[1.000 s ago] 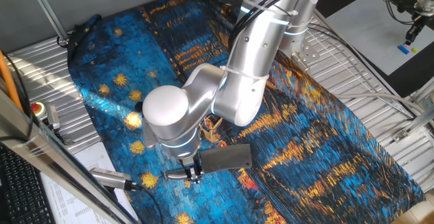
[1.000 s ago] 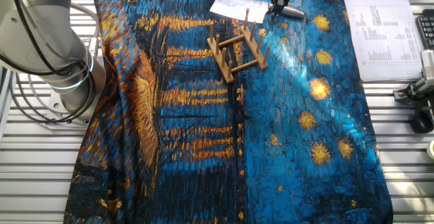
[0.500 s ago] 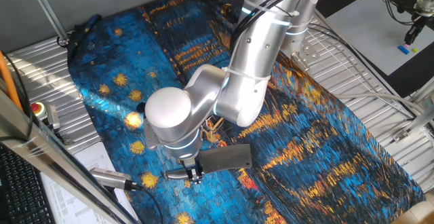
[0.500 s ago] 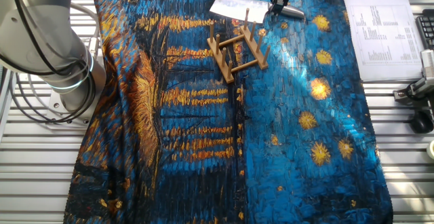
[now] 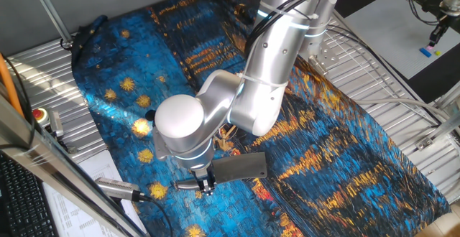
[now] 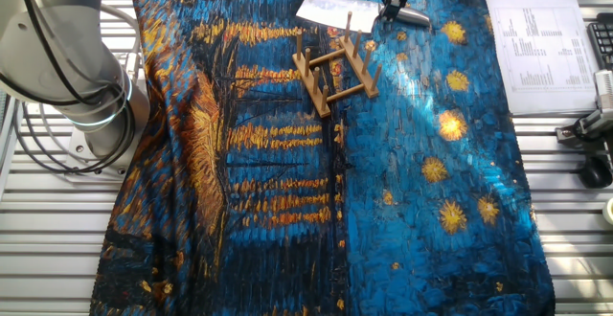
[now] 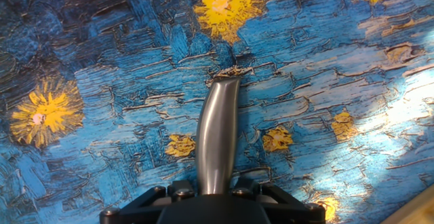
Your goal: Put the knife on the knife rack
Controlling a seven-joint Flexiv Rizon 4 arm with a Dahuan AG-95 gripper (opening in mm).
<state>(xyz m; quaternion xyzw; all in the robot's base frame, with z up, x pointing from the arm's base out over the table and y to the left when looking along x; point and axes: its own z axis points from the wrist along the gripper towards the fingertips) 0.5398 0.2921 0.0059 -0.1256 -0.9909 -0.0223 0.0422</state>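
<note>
**A:** Looking at the hand view, the claw (image 7: 215, 198) is sitting at the blade end of the rounded silver handle, and the handle is running away from the camera over the blue and yellow cloth (image 7: 102, 41). Is it pinching the knife (image 5: 231, 168)?

**B:** I am judging yes. In one fixed view the claw (image 5: 205, 183) is pressing together on the handle just where it is meeting the broad grey blade. The knife is in from the edges of the cloth in that view, with its blade flat or almost flat.

**A:** And the knife rack (image 6: 335, 65)?

**B:** In the other fixed view it is standing just beside the knife (image 6: 330, 10), on the near side of it, with its pegs pointing up.

**A:** So how to do the lift well?

**B:** I am thinking the grip is holding close to the blade's weight, but the blade may still be sagging or twisting. Lifting slowly, turning the blade on its edge, and lining it with one slot between the pegs seems wise. The rack is light, so a push from the side could be moving it on the worktop.
</note>
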